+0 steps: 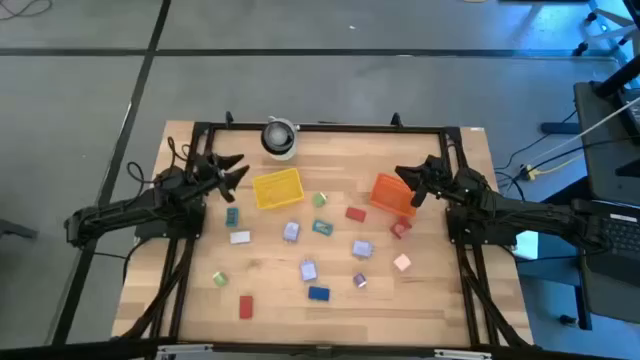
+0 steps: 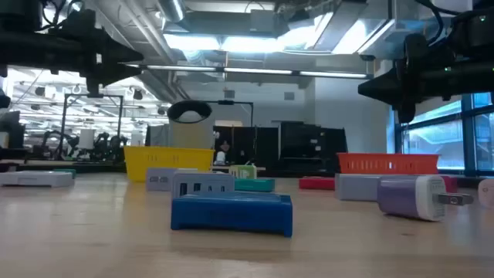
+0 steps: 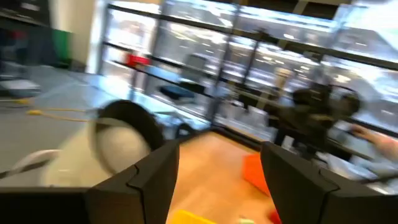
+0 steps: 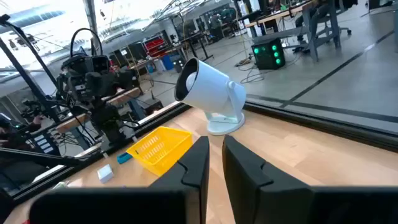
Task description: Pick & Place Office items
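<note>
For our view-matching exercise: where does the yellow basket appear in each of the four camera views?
High: yellow basket, upper centre, near the white camera.
Low: left of centre, far back.
Left wrist: only a yellow sliver at the bottom edge.
Right wrist: lower left.
Shared landmark: the white camera.

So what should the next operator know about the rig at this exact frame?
Left gripper: open, empty, raised beside the yellow basket.
Right gripper: shut, empty, raised by the orange basket.
Office items: all appear loose on the table, between and in front of the baskets.
Done: no item visibly in either basket.
Left: apparently all the picking and placing.
</note>
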Action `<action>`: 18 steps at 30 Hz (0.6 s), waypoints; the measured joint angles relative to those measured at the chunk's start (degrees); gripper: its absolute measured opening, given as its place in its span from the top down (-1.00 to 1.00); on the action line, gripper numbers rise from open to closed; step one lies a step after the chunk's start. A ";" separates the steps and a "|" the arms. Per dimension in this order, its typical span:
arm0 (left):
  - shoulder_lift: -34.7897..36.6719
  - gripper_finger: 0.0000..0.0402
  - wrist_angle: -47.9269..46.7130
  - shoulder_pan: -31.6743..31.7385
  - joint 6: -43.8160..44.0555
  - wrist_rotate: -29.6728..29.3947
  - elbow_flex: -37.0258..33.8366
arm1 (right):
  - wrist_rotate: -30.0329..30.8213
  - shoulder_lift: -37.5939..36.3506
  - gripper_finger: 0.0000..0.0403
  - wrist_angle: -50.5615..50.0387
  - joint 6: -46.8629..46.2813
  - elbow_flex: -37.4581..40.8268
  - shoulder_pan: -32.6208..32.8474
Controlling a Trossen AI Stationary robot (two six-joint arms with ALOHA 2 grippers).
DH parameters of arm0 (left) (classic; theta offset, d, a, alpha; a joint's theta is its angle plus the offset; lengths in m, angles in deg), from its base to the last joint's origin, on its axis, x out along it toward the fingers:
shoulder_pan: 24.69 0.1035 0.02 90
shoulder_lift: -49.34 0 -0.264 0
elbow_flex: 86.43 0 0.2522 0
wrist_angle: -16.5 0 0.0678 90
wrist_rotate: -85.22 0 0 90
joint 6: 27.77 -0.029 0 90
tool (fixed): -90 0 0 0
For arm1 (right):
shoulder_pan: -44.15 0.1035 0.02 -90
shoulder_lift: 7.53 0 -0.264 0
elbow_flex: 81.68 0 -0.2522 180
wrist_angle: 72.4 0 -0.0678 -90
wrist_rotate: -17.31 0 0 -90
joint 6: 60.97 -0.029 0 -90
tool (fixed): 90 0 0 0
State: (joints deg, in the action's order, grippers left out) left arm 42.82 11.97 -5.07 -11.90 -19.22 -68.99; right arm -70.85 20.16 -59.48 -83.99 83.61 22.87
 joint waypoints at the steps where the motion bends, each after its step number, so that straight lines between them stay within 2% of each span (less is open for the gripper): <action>1: 0.00 -0.10 0.00 -0.02 0.08 -2.28 0.00 | 0.06 0.00 0.76 0.00 -0.09 0.00 0.00; 4: 0.00 -0.10 -0.01 -0.02 1.10 -8.87 0.00 | 0.09 0.00 0.76 0.02 -0.99 0.00 0.00; 6: 0.01 -0.10 -0.46 0.00 3.40 -11.19 0.00 | 1.08 0.00 0.76 0.23 -0.49 0.00 0.00; 9: 0.00 -0.10 -2.62 0.00 4.61 -10.81 0.00 | 2.64 0.00 0.76 0.31 -0.91 0.00 0.00; 13: 0.00 -0.10 -7.35 -0.02 8.19 -8.46 0.00 | 1.74 0.00 0.76 0.29 -1.40 0.00 0.02; 18: 0.00 -0.10 -10.41 0.00 8.78 -9.28 -0.02 | 2.07 0.00 0.76 -1.43 3.76 0.00 0.00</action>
State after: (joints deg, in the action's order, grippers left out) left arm 42.82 1.56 -5.07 -3.13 -28.50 -69.01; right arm -68.78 20.16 -60.91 -80.23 83.61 22.87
